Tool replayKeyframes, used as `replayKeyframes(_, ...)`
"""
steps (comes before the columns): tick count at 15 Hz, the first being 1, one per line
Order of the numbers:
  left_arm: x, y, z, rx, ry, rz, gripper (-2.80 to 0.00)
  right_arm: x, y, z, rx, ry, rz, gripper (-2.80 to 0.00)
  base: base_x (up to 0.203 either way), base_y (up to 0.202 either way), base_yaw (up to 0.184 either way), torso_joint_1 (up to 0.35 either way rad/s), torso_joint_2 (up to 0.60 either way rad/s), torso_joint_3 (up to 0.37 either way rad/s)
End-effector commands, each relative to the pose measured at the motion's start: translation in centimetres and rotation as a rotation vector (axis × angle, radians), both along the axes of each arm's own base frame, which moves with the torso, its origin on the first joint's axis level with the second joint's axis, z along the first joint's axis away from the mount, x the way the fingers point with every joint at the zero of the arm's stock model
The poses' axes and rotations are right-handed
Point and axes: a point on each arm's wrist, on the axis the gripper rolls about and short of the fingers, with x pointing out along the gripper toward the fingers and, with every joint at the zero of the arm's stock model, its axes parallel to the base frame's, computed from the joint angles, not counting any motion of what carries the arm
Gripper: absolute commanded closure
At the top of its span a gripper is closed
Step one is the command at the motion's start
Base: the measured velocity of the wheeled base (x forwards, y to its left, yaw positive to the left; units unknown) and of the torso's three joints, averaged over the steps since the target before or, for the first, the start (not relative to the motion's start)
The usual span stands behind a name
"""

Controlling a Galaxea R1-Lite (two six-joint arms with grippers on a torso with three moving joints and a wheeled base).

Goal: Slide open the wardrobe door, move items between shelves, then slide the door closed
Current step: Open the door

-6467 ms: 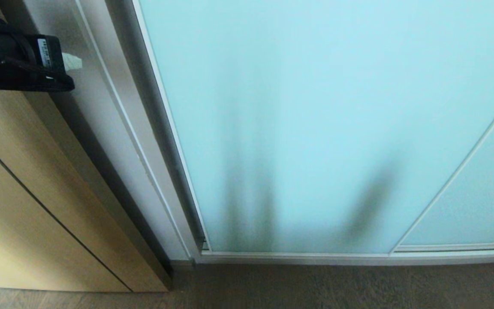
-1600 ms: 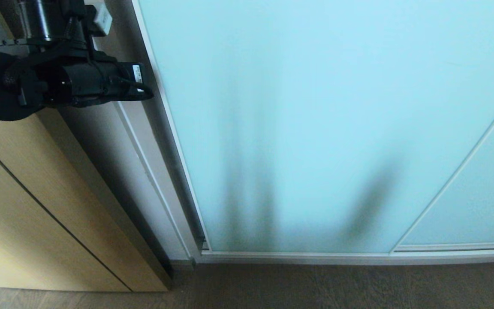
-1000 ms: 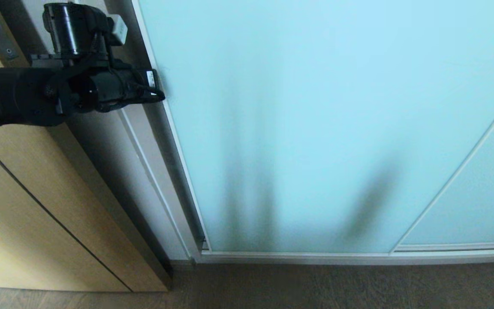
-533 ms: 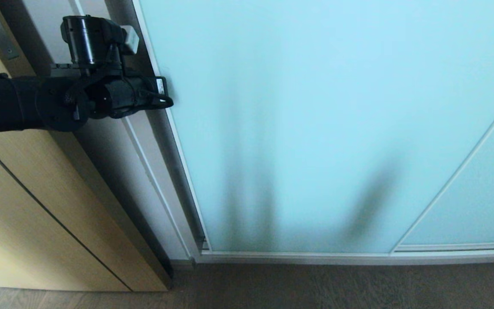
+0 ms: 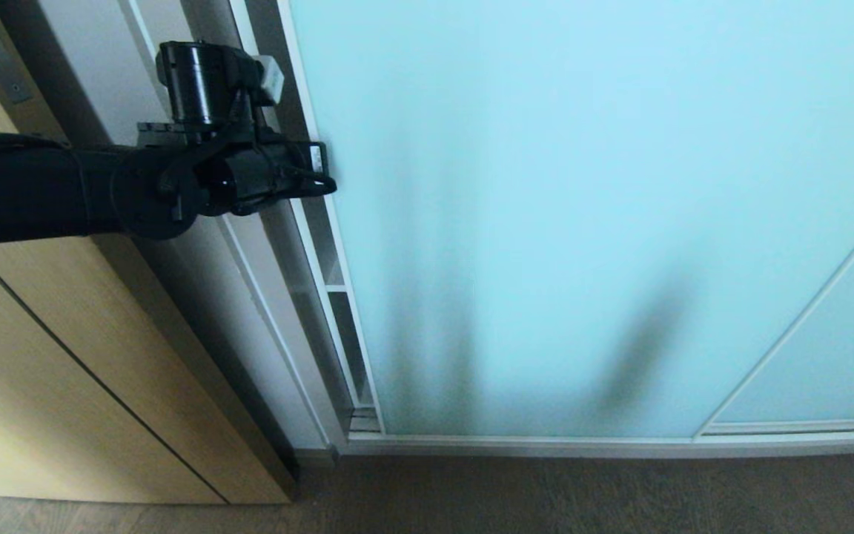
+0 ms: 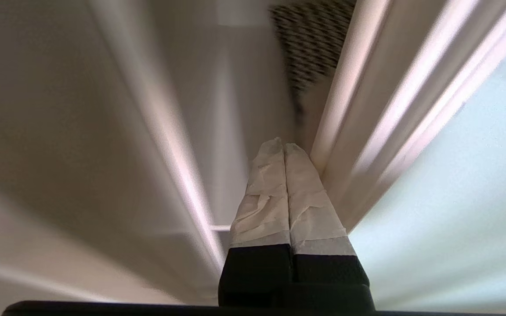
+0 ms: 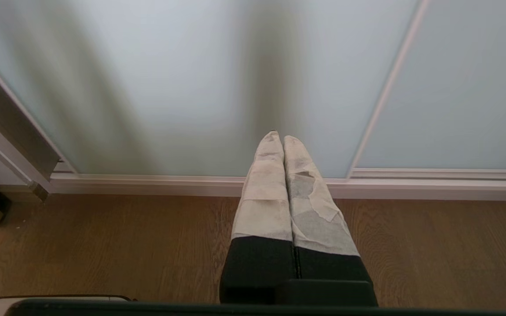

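Note:
The sliding wardrobe door [image 5: 583, 185] is a frosted pale-blue glass panel standing a narrow gap away from the wardrobe's left side. White shelves [image 5: 333, 286] show edge-on in that gap. My left gripper [image 5: 271, 72] is shut, with nothing held, and its taped fingertips [image 6: 299, 151] lie against the door's silver-white frame edge [image 6: 345, 114]. Past them, inside the wardrobe, a black-and-white houndstooth patch of the cushion [image 6: 312, 48] shows, the rest hidden. A shelf edge [image 6: 220, 228] lies lower down. My right gripper [image 7: 278, 137] hangs shut and empty, low before the door [image 7: 169, 87].
A tan wood door [image 5: 64, 371] stands at the left beside the white wardrobe side panel [image 5: 197, 245]. A second frosted panel [image 5: 827, 356] overlaps at the right. The bottom track [image 5: 545, 443] runs along the wood floor [image 7: 103, 245].
The door has slid to the right, opening a narrow gap that shows shelf edges. My left arm has travelled right along with the door's edge. The right arm is still.

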Motion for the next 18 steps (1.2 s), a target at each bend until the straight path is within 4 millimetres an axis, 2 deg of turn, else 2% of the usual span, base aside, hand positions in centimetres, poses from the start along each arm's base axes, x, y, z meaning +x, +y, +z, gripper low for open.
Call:
replayKeyframes(1,-0.2,-1.6,-0.3,0.0,0.003,-0.033,0.0,0.0,0.0,0.0,0.0,-0.002,0.0,0.0,0.0,0.0,0.0,0.0,0.0,0.0)
replayKeyframes(7,-0.6,-4.0,-0.7,-0.034,0.011,-0.09,0.0,0.0,0.0,0.0,0.0,-0.002,0.0,0.0,0.0,0.0,0.0,0.0,0.0,0.0)
replayKeyframes(10,-0.5,-6.0,-1.2,-0.036,0.008,-0.132,0.0,0.0,0.0,0.0,0.0,-0.002,0.0,0.0,0.0,0.0,0.0,0.0,0.0,0.0)
replayKeyframes(14,-0.3,-9.0,-3.0,-0.035,0.008,-0.185,0.0,0.0,0.0,0.0,0.0,-0.001,-0.001,0.0,0.0,0.0,0.0,0.0,0.0,0.0)
replayKeyframes(18,0.6,-10.7,-4.8,-0.027,0.002,-0.212,0.0,0.0,0.0,0.0,0.0,-0.001,0.0,0.0,0.0,0.0,0.0,0.0,0.0,0.0)
